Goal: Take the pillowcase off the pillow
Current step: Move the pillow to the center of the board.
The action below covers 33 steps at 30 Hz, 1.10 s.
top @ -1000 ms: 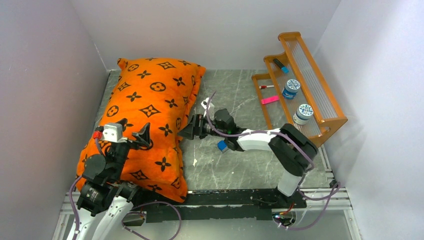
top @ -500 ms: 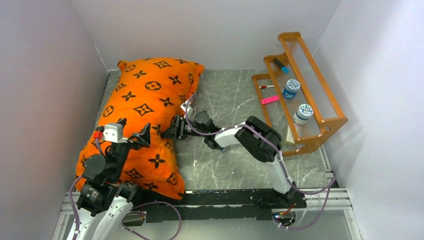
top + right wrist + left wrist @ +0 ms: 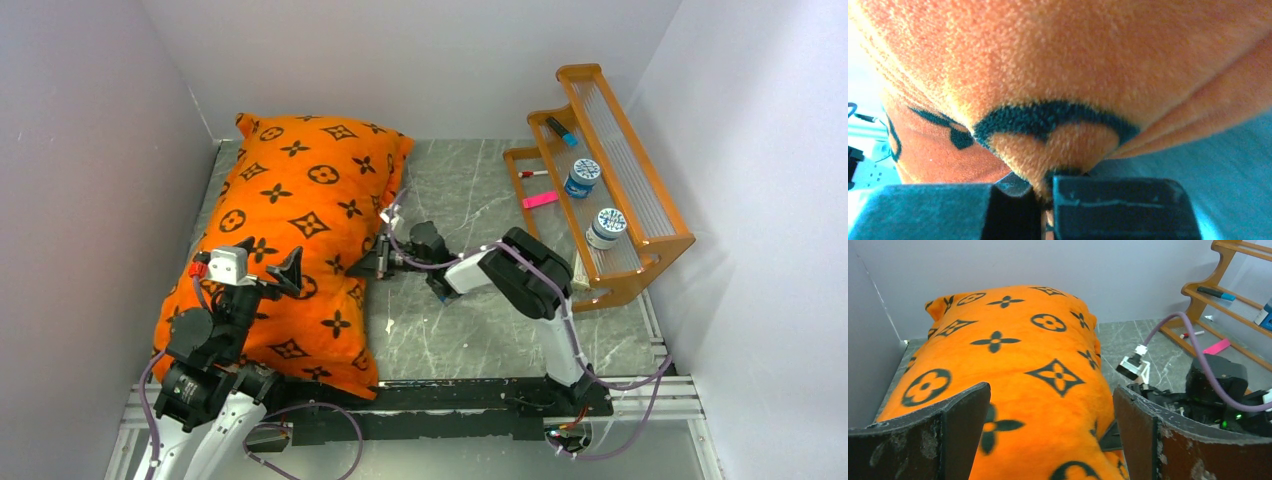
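The orange pillowcase (image 3: 295, 235) with dark motifs lies stuffed along the left side of the table and fills the left wrist view (image 3: 1013, 370). The pillow inside is hidden by it. My right gripper (image 3: 378, 262) sits at the pillowcase's right edge, shut on a pinch of the orange fabric (image 3: 1058, 150) drawn into a peak between its jaws (image 3: 1047, 200). Over the near end of the pillowcase, my left gripper (image 3: 272, 275) stands wide open (image 3: 1050, 410), its fingers (image 3: 963, 415) apart with fabric below them.
An orange wooden rack (image 3: 610, 170) stands at the right with two round tubs (image 3: 582, 177), a marker and a pink item. White walls close in on the left and back. Grey marble table surface (image 3: 470, 320) lies between the pillowcase and the rack.
My right gripper moved left to the pillowcase's edge and went from open to shut on the fabric, then drew back slightly right. The pillowcase shifted a little. The left arm stayed still.
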### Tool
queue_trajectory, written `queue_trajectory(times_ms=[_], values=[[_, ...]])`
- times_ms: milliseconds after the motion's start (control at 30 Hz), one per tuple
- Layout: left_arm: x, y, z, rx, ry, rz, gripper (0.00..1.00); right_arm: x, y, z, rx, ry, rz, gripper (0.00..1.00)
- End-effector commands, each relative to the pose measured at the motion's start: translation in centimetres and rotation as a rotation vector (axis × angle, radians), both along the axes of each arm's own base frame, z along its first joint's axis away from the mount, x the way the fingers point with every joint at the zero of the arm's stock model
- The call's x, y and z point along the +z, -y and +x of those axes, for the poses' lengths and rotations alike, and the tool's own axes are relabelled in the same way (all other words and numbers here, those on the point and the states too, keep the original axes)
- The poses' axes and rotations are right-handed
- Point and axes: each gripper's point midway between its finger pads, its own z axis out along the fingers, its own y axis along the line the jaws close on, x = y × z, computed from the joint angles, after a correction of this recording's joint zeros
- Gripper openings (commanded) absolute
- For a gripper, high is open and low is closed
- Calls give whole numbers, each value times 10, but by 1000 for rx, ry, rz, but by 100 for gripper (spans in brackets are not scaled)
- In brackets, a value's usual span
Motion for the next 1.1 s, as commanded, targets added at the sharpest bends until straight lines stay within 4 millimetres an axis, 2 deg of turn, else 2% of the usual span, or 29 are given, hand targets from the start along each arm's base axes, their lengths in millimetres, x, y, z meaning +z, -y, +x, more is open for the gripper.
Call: queue_trajectory(times_ms=[0, 200, 300, 600, 767, 867, 1067], values=[[9, 3, -1, -15, 42, -1, 97, -5, 62, 44, -138, 56, -90, 0], [7, 3, 2, -13, 31, 3, 97, -20, 132, 74, -232, 110, -263, 0], [6, 4, 3, -17, 27, 7, 97, -20, 167, 90, -295, 132, -327, 0], [2, 7, 6, -22, 11, 16, 97, -10, 294, 148, -572, 178, -551, 0], [2, 7, 8, -23, 6, 14, 97, -2, 355, 164, -701, 190, -655, 0], [1, 7, 9, -17, 1, 6, 97, 3, 372, 167, -736, 201, -676, 0], [0, 5, 12, 2, -13, -15, 97, 16, 367, 162, -715, 220, -657, 0]])
